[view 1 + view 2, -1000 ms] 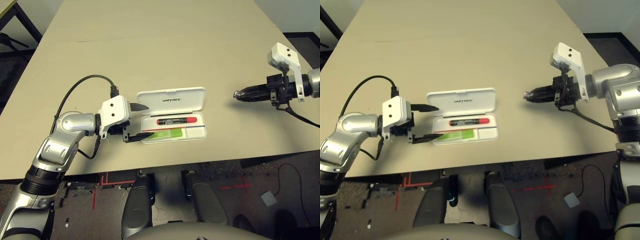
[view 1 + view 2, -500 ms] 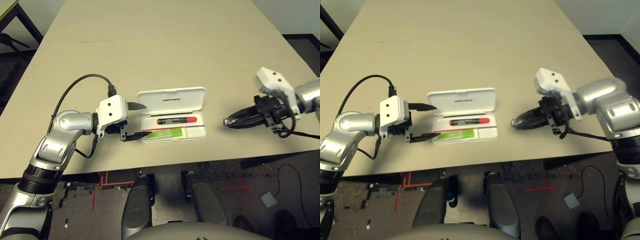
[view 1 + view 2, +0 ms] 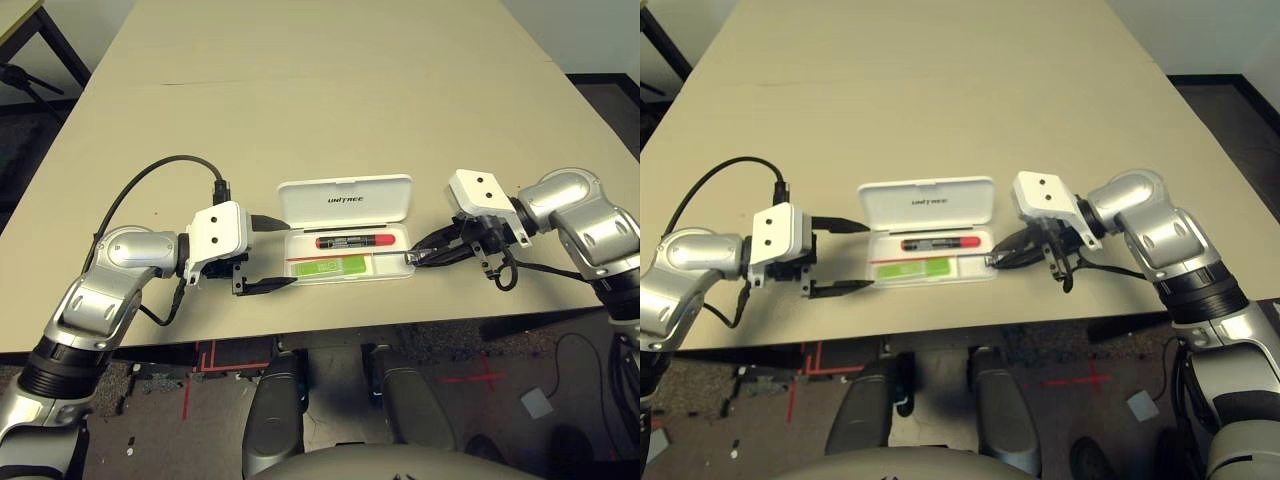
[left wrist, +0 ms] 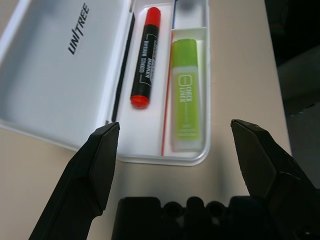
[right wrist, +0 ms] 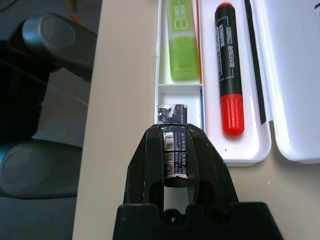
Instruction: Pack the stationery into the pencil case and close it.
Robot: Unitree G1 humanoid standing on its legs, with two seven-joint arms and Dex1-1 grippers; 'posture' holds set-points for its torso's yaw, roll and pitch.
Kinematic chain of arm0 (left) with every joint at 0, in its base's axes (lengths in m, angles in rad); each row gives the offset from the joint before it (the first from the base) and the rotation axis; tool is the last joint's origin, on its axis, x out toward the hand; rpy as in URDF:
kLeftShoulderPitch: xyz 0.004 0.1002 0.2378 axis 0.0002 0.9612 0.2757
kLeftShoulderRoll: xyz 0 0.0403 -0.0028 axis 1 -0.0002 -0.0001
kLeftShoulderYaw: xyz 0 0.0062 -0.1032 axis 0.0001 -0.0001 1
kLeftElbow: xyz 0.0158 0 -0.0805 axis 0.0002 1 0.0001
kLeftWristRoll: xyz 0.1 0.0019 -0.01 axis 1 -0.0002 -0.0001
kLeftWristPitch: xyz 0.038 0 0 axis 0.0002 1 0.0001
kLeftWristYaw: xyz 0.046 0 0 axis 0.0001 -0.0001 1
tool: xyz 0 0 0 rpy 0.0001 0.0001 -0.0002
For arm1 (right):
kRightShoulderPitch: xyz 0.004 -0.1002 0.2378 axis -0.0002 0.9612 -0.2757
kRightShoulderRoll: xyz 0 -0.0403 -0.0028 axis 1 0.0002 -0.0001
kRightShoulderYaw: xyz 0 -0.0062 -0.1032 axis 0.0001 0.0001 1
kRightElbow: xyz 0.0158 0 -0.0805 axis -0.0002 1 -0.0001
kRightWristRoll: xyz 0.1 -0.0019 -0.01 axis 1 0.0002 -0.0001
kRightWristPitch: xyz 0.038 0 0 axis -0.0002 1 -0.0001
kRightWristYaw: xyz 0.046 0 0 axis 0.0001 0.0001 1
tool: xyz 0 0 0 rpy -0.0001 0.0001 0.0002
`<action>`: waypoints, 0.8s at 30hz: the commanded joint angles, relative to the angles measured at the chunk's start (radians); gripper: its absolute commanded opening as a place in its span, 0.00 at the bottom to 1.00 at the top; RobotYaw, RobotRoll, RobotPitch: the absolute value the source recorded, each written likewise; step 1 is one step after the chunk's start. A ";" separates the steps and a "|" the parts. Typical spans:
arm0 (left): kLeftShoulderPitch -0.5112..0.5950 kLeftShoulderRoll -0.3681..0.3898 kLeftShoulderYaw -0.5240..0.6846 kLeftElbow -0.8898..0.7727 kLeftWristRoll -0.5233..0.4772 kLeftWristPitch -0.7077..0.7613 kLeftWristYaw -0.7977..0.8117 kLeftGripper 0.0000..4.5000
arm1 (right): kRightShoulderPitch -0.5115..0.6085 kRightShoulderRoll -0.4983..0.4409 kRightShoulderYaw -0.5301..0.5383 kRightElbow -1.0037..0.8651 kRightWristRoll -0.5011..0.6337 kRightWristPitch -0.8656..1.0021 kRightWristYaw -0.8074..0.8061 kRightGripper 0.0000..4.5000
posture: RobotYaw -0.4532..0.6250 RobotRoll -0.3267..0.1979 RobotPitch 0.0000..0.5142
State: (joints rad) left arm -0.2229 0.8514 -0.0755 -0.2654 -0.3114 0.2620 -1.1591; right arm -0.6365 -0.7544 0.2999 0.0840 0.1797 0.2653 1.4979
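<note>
The white pencil case (image 3: 345, 198) lies open near the table's front edge, lid with black lettering folded back. In its tray lie the black marker with red cap (image 3: 353, 241) and the flat light-green stick (image 3: 328, 266). My right gripper (image 3: 410, 258) is at the case's right end, shut on the small dark paper-wrapped piece (image 5: 172, 114). The piece's tip pokes out of the fingers over the small end compartment (image 5: 180, 92). My left gripper (image 3: 289, 250) stands open just off the case's left end, holding nothing.
The case sits close to the table's front edge (image 3: 330, 335). A black cable (image 3: 150, 180) loops over the table from my left wrist. Bare beige table (image 3: 320, 90) stretches behind the case.
My right arm has swung in from the far right to the case's right end, still shut on the small piece. The left gripper has drawn back slightly from the case.
</note>
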 commanded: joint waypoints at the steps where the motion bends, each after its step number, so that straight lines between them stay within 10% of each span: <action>1: 0.017 0.025 0.023 -0.011 -0.013 -0.007 -0.021 1.00 | 0.004 0.022 0.013 0.010 -0.017 -0.022 -0.021 0.07 | 0.45 0.62 0.33; 14: 0.008 0.026 0.023 -0.010 -0.021 0.013 -0.022 1.00 | 0.034 0.064 0.035 -0.025 -0.028 -0.011 -0.040 0.07 | 0.44 0.62 0.35; 24: 0.007 0.036 0.028 0.001 -0.024 0.034 -0.028 1.00 | 0.034 0.055 0.038 -0.034 -0.010 0.003 -0.033 0.89 | 0.44 0.62 0.36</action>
State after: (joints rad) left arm -0.2210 0.8764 -0.0497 -0.2627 -0.3224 0.2841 -1.1733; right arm -0.6137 -0.6920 0.3379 0.0772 0.1572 0.2589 1.4528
